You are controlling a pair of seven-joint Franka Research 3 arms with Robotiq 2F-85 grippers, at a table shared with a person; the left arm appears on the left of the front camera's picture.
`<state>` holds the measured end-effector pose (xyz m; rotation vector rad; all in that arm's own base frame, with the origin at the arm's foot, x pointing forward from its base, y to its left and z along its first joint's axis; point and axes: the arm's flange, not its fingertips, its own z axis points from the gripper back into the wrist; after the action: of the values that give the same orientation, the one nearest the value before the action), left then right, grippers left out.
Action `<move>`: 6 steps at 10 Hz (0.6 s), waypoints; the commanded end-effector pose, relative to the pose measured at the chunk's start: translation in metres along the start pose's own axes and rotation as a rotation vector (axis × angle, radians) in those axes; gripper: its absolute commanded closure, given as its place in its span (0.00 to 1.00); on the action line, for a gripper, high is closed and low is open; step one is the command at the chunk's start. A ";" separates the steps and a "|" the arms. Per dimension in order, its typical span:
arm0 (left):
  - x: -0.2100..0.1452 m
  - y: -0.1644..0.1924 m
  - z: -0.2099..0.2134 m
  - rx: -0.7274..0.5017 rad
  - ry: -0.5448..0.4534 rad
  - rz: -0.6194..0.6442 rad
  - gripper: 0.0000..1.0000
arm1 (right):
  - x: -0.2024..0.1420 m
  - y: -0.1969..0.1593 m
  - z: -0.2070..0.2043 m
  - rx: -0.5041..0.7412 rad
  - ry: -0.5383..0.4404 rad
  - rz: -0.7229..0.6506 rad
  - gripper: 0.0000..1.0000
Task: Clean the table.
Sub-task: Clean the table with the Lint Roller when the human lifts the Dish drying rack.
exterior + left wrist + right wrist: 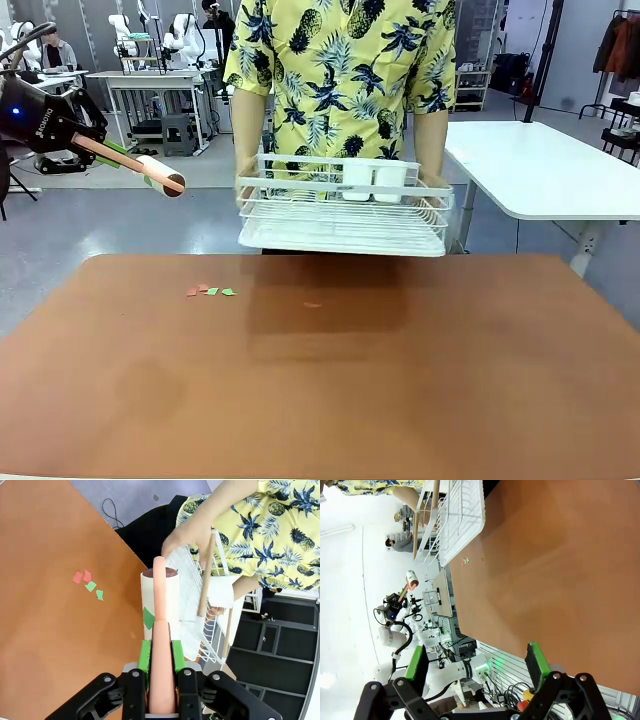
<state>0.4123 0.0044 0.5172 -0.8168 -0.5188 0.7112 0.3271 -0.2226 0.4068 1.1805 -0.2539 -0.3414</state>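
Observation:
The reddish-brown table carries a small cluster of red and green paper scraps left of centre and one orange scrap near the middle. My left gripper hangs above and left of the table's far left corner, shut on the pink handle of a lint roller. In the left wrist view the left gripper clamps that handle; the lint roller has a green scrap stuck to it, and the paper scraps lie on the table. My right gripper is open, with nothing between its fingers, over the table.
A person in a yellow patterned shirt stands at the far edge, holding a white wire dish rack with two white cups just above the table. The rack is well clear of the roller. A white table stands at the back right.

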 end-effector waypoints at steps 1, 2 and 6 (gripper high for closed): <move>-0.001 -0.002 0.002 0.008 -0.007 0.010 1.00 | -0.003 0.004 0.001 0.009 0.002 -0.004 0.00; 0.000 0.000 0.000 0.000 0.000 0.000 0.79 | -0.003 0.004 0.001 0.009 0.002 -0.004 0.00; 0.074 -0.040 0.011 0.224 0.287 -0.394 0.79 | -0.003 0.004 0.001 0.009 0.002 -0.004 0.00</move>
<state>0.4357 0.0299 0.5468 -0.6038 -0.4072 0.4399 0.3271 -0.2225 0.4068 1.1803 -0.2538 -0.3414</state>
